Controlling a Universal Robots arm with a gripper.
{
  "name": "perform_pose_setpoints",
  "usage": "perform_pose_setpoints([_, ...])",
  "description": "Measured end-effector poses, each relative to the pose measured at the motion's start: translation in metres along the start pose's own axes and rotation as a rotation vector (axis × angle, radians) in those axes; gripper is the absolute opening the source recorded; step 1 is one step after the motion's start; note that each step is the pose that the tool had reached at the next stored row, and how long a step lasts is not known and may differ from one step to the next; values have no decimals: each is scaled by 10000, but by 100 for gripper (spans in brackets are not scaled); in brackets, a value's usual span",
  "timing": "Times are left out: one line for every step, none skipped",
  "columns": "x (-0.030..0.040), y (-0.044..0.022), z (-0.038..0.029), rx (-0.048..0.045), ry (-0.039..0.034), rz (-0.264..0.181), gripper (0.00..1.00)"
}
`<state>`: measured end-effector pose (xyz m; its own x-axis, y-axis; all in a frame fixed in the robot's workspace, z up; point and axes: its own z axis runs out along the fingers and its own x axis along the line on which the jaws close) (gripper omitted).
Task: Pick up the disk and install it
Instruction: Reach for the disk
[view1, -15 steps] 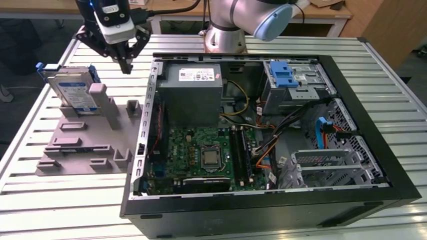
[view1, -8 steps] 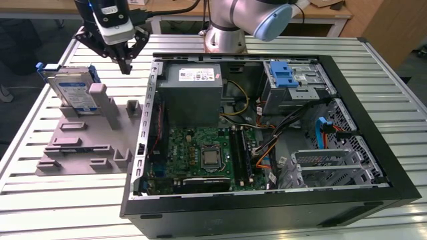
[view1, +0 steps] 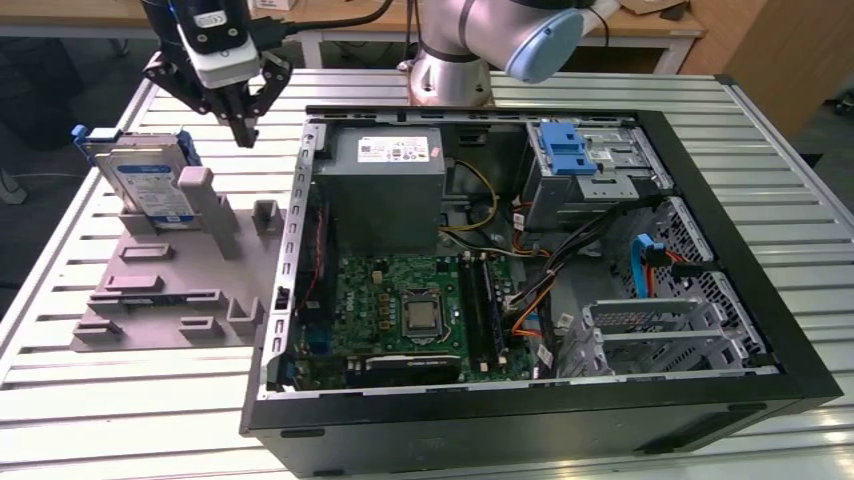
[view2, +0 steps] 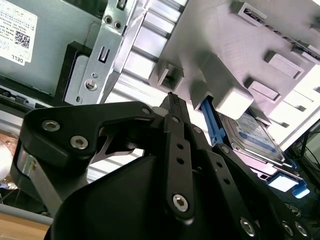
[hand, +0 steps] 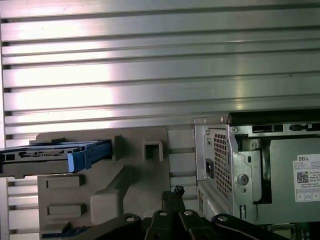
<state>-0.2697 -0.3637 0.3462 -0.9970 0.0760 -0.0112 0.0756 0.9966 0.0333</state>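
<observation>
the claw (view1: 244, 128) hangs above the bench (view1: 120, 400), its fingers pressed together with nothing between them. in the exterior view the disk (view1: 144, 178) stands on edge in the grey holder (view1: 160, 300), at about eight o'clock from the claw and apart from it. the open computer case (view1: 534, 430) lies at four o'clock.
</observation>
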Motion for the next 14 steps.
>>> perform_pose_setpoints([4,1,0,0,0,0,11])
perform_pose_setpoints([4,1,0,1,1,-1,11])
perform_pose_setpoints([5,1,0,1,1,0,11])
perform_pose_setpoints([7,1,0,0,0,0,11])
perform_pose_setpoints([7,2,0,1,1,0,11])
perform_pose_setpoints([8,3,1,0,0,0,11])
perform_pose_setpoints([9,6,2,0,-1,1,11])
perform_pose_setpoints([10,9,2,0,0,1,11])
perform_pose_setpoints([12,13,2,0,0,0,11])
perform_pose_setpoints([14,16,2,1,1,0,11])
perform_pose_setpoints([16,19,4,0,0,0,11])
perform_pose_setpoints([19,22,4,0,0,0,11])
perform_pose_setpoints([22,26,4,1,0,0,11])
perform_pose_setpoints([25,30,5,0,0,0,11])
